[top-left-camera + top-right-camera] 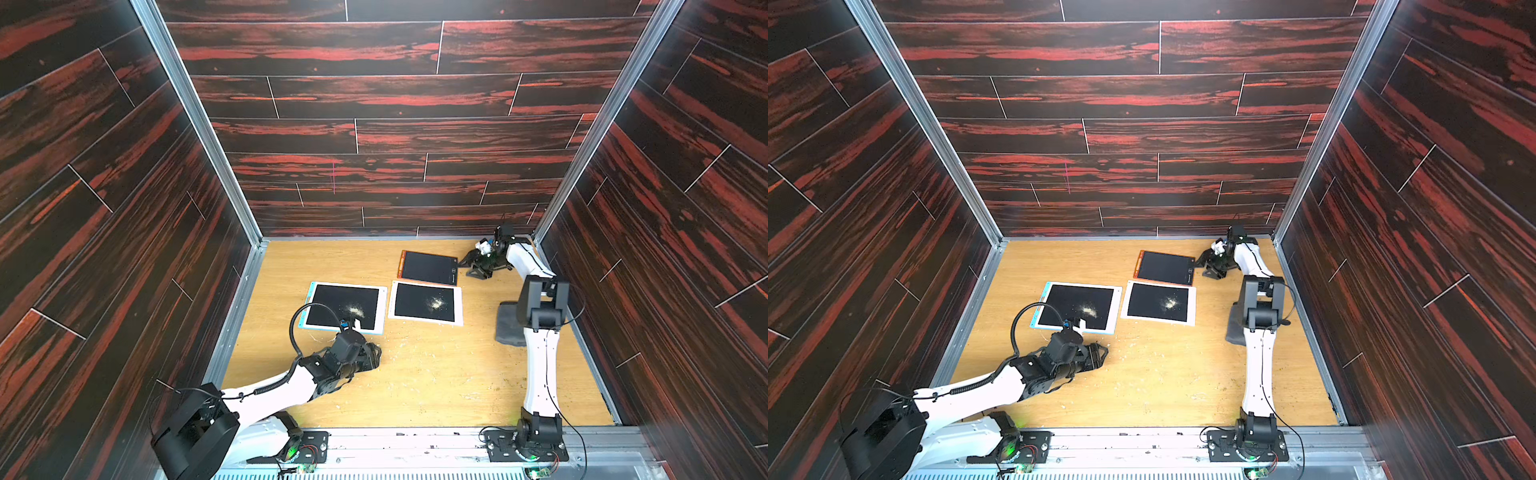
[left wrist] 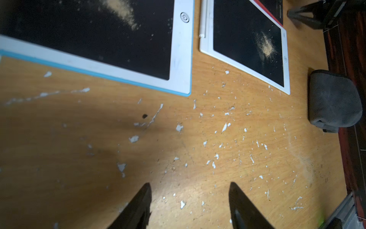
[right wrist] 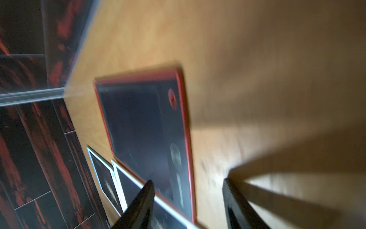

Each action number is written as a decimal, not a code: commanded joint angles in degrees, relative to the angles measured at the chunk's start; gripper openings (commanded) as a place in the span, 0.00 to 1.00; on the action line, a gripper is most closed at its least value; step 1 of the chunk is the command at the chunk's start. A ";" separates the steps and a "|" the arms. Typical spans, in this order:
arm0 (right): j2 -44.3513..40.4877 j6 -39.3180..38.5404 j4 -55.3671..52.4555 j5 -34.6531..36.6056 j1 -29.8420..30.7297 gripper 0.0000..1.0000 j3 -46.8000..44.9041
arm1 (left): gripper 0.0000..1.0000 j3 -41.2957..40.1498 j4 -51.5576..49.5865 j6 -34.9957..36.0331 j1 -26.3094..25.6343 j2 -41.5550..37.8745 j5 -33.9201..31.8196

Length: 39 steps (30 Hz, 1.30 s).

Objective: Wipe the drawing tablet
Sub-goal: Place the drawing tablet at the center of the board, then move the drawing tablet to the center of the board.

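wiping apparently incomplete: left gripper [image 2: 190, 184] and right gripper [image 3: 188, 180] gape empty; grey cloth [image 1: 505, 322] lies loose (nothing grips it). near the cloth, white tablet [image 1: 424, 302] and, farther, blue-edged tablet [image 1: 345, 307] carry powder; red tablet [image 1: 429, 268] looks clean.

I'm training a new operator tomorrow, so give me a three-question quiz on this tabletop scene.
1. How many tablets lie on the table?
2. True or false: the jaws of the right arm hold the gray cloth.
3. Which one shows no powder pile? A: blue-edged tablet. B: white tablet. C: red-edged tablet.
Key: 1. Three. 2. False: the cloth lies on the table and those jaws stand open and empty. 3. C.
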 commanded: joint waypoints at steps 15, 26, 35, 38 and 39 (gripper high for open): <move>-8.45 3.25 14.10 2.14 4.91 0.57 -20.84 | 0.66 37.32 -5.74 12.65 2.35 30.59 1.91; -10.06 3.10 14.86 1.68 5.60 0.57 -23.63 | 0.64 50.43 -10.72 15.22 5.67 44.81 2.65; -10.28 3.42 15.51 1.59 6.07 0.57 -25.38 | 0.64 53.34 -13.56 17.04 5.68 48.07 -0.06; -10.10 3.56 15.77 1.24 6.32 0.56 -25.41 | 0.64 54.69 -15.75 18.15 5.70 49.38 -1.86; -10.09 3.60 15.77 1.20 6.31 0.56 -25.41 | 0.64 55.39 -16.93 18.37 5.65 50.01 -2.72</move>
